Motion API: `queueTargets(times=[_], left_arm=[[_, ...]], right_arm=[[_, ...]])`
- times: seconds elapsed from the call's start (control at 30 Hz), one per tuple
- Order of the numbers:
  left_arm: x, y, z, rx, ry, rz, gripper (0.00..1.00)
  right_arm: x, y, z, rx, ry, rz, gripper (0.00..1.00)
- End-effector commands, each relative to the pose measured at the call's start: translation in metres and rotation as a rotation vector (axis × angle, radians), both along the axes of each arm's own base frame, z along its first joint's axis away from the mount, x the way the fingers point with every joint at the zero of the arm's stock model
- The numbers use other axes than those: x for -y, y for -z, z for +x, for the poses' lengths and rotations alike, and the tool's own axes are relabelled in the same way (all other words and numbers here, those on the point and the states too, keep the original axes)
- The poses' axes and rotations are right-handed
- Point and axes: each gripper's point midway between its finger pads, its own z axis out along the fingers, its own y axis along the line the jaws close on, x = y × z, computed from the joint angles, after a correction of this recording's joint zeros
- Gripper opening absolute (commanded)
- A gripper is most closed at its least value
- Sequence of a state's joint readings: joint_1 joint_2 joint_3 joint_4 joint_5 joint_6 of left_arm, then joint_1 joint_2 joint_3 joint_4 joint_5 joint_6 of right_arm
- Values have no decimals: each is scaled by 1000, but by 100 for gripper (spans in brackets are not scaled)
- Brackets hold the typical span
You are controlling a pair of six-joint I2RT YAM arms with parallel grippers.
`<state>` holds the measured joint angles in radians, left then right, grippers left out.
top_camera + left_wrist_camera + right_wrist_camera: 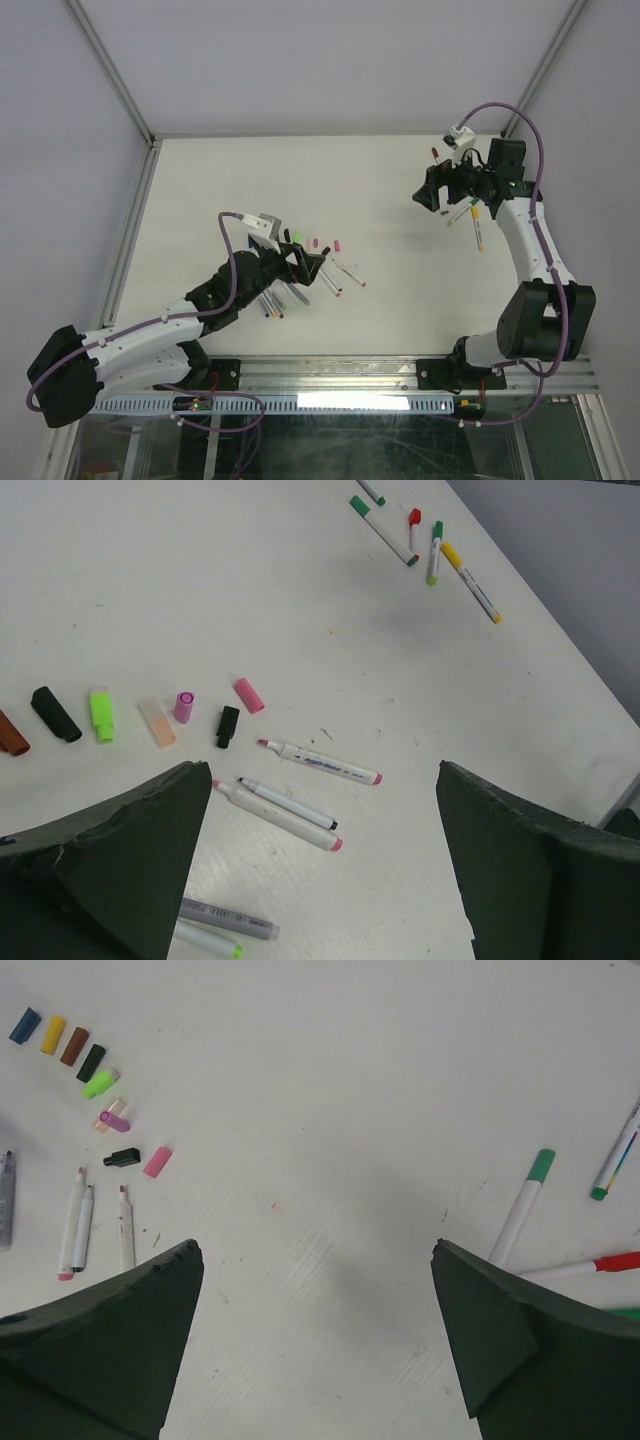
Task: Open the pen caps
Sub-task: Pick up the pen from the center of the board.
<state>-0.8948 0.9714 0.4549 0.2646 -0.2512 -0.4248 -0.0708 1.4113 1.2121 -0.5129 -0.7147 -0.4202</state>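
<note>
Apparently the work stands between two pens at this moment. The left gripper (318, 770) hangs over the left middle of the table (200, 190), its jaws spread wide with nothing between them. The right gripper (315, 1250) hangs over the far right part, also spread wide and empty. So neither arm holds a pen or a cap.

The loose caps (101, 714) lie in a rough row just beyond the left gripper: dark red, black, bright green, pale peach, purple, pink and a small black one. The right wrist view shows also a blue and a yellow one at the end of the row. Near them lie the open pens (322, 763), with bare coloured tips.

Well apart from these, close under the right gripper, lies a small group of capped pens (520, 1215). One carries a green cap (541, 1165) and one a red cap (620, 1260). I judge that most of the task is done and only these few are left.

The next move calls for choosing one capped pen, lowering the right gripper across its barrel and closing on it. Then the left gripper must come over, pinch only the short cap and pull straight along the pen. The pens lie close together, so the fingers should take one only.
</note>
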Motion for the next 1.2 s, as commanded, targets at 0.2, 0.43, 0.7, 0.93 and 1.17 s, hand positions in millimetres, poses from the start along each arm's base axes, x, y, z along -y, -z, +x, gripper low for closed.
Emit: queueTargets(times=[0.2,0.43,0.7,0.93,1.17], left_arm=[[-6,-19,-3,73,6,-77,99],[-7,-12,0,66,-12,-67,99],[-8,-9,3,65,-23,-52,99],[-6,-12,2,61,-13,-69,99],[-6,-14,0,62,-9,-73,99]], right_arm=[[26,32,53,-72,119,-74,93],[58,84,60,-215,224,-223,89],[80,114,69,-285,322,-304,89],[84,132,81,-353,347,-316,86],[87,146,99,-367,346,-368,71]])
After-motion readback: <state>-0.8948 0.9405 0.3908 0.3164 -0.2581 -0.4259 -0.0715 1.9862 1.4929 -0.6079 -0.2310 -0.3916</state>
